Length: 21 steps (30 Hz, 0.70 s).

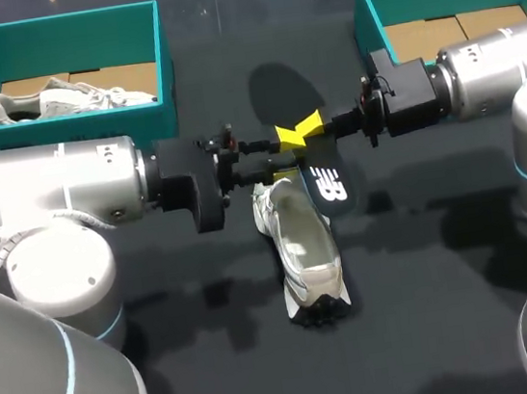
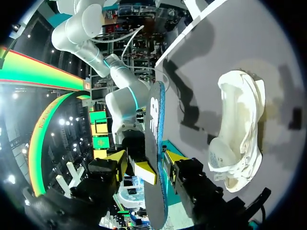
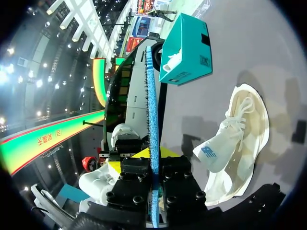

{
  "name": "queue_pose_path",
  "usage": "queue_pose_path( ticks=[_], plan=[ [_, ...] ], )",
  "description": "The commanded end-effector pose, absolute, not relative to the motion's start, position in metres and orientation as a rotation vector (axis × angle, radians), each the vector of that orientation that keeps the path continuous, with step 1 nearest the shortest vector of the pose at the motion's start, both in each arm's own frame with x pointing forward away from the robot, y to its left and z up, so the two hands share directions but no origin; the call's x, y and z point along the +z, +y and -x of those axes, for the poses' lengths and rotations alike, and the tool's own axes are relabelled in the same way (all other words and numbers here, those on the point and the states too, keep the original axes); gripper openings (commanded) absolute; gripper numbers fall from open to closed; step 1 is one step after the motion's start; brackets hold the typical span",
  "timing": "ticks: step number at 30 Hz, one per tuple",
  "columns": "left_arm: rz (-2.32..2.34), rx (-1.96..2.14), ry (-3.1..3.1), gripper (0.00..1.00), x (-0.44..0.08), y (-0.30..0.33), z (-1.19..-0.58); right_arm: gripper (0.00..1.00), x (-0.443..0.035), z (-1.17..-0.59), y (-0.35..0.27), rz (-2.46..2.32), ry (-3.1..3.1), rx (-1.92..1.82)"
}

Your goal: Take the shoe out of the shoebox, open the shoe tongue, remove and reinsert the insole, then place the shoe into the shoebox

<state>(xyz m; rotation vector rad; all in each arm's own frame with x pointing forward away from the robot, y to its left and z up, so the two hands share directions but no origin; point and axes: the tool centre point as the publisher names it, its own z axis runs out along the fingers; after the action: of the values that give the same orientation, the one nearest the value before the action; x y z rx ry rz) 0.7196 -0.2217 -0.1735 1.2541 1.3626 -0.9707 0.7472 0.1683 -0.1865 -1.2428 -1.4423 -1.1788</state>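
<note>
A white shoe (image 1: 300,241) stands upright on the black table, opening toward the grippers. Above its toe hangs the black insole (image 1: 328,184) with a blue underside, held on edge. My right gripper (image 1: 313,130) comes in from the right and is shut on the insole's middle; in the right wrist view the insole's blue edge (image 3: 152,105) stands pinched in my right gripper (image 3: 153,178). My left gripper (image 1: 283,152) meets it from the left. In the left wrist view the insole (image 2: 154,143) stands inside my left gripper (image 2: 146,160), whose fingers are apart and open. The shoe (image 2: 237,139) lies beside it.
A teal shoebox (image 1: 56,25) at the back left holds another white shoe (image 1: 66,99). A second teal shoebox (image 1: 365,9) at the back right shows only its cardboard floor. Both arms span the table's middle, level with the shoe's toe.
</note>
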Motion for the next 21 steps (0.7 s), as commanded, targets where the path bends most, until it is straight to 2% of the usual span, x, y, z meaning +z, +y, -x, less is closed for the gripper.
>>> queue_pose_path(
  ticks=[1, 15, 21],
  plan=[
    [-1.444, -0.915, 1.408, 1.0, -0.155, -0.168, -0.718, 0.0, -0.189, -0.743, 0.166, 1.234, -1.441, -1.17],
    [-1.444, -0.915, 1.408, 1.0, -0.155, -0.168, -0.718, 0.0, -0.191, -0.742, 0.165, 1.225, -1.44, -1.15],
    [-1.512, -0.809, 1.647, 1.0, -0.122, -0.164, -0.77, 0.0, -0.191, -0.742, 0.165, 1.225, -1.44, -1.15]
  ],
)
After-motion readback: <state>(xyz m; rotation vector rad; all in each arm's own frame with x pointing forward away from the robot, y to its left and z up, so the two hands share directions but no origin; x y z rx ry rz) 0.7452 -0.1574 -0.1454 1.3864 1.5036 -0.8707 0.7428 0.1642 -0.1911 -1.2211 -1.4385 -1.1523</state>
